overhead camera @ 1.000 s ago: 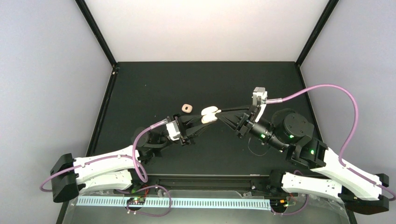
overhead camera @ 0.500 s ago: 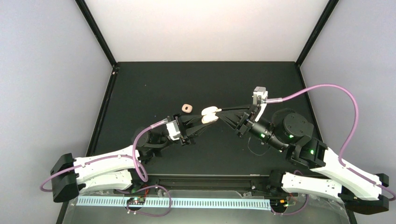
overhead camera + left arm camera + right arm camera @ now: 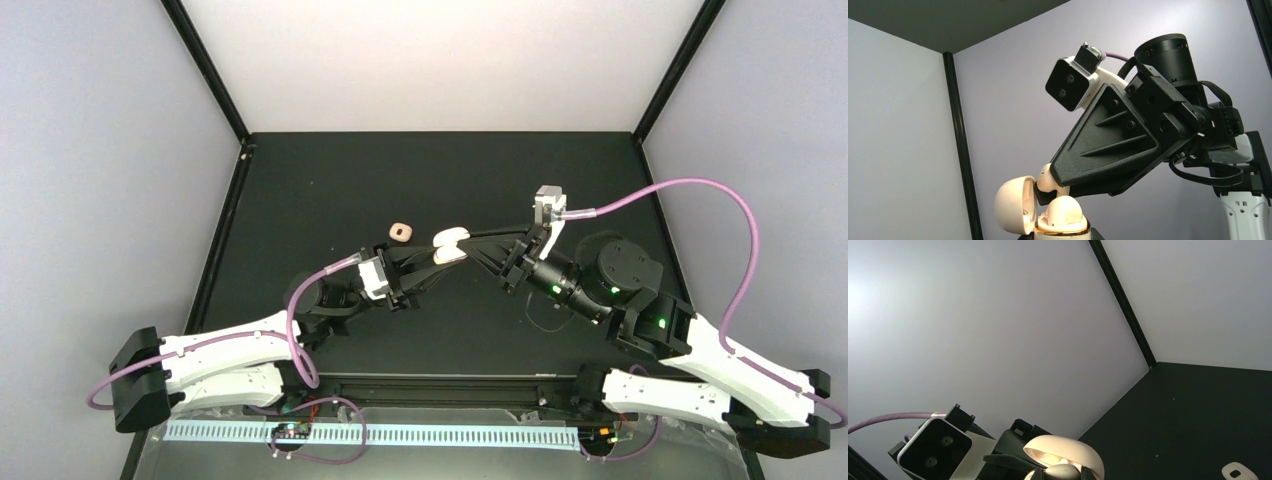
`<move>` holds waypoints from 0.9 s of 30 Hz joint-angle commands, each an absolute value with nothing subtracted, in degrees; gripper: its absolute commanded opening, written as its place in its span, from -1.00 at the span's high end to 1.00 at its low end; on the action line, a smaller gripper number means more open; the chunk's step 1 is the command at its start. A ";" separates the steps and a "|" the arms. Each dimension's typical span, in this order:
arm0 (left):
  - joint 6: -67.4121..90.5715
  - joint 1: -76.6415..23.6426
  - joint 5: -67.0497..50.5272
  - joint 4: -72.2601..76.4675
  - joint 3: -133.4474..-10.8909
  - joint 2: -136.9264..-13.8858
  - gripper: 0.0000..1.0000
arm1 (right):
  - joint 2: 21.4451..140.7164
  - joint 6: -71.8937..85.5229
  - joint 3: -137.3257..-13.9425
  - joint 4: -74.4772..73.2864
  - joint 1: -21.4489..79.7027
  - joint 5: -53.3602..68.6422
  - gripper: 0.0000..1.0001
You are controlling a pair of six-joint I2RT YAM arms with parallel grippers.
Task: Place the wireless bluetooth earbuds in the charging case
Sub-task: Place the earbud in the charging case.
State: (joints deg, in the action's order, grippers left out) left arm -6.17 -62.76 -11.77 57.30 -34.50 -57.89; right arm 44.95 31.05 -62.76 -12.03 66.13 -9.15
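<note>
The cream charging case point(image 3: 448, 247) is held above the table by my left gripper point(image 3: 428, 260), which is shut on its base. In the left wrist view its lid point(image 3: 1015, 204) hangs open to the left above the gold-rimmed base point(image 3: 1063, 231). One earbud point(image 3: 1064, 210) sits in the base. My right gripper point(image 3: 468, 243) is shut on a second earbud point(image 3: 1049, 179), held just above the base between the lid and the seated earbud. The right wrist view shows that earbud point(image 3: 1062, 472) between the fingertips, under the lid point(image 3: 1064, 449).
A small pinkish-cream piece with a hole point(image 3: 400, 231) lies on the black table point(image 3: 330, 190) behind and left of the case; it also shows in the right wrist view point(image 3: 1234, 471). Black frame posts point(image 3: 205, 70) stand at the back corners.
The right arm has shifted slightly left toward the case. The left arm and case hold their place. Both grips are unchanged.
</note>
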 commanded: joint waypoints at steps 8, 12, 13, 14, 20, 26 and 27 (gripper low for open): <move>-1.81 -63.19 -10.85 62.18 -37.29 -57.88 0.97 | 45.35 32.77 -62.79 -14.99 65.92 -12.96 0.98; -0.84 -63.19 -10.89 63.41 -37.09 -58.15 0.97 | 45.31 33.66 -63.34 -16.42 65.91 -14.89 0.98; -0.80 -63.19 -10.90 63.57 -37.16 -58.19 0.97 | 45.35 33.93 -63.44 -16.74 65.91 -15.30 0.98; -0.80 -63.19 -10.98 63.63 -37.17 -58.25 0.97 | 45.35 34.19 -63.54 -17.05 65.89 -15.73 0.98; -0.57 -63.19 -11.25 63.67 -37.01 -58.55 0.97 | 44.86 34.79 -63.63 -17.74 65.90 -17.09 0.94; -0.35 -63.19 -11.29 63.81 -36.62 -58.58 0.97 | 43.98 34.98 -63.46 -17.84 65.89 -18.22 0.90; -0.35 -63.15 -11.33 63.85 -36.50 -58.62 0.97 | 43.95 34.98 -63.46 -17.84 65.87 -18.33 0.89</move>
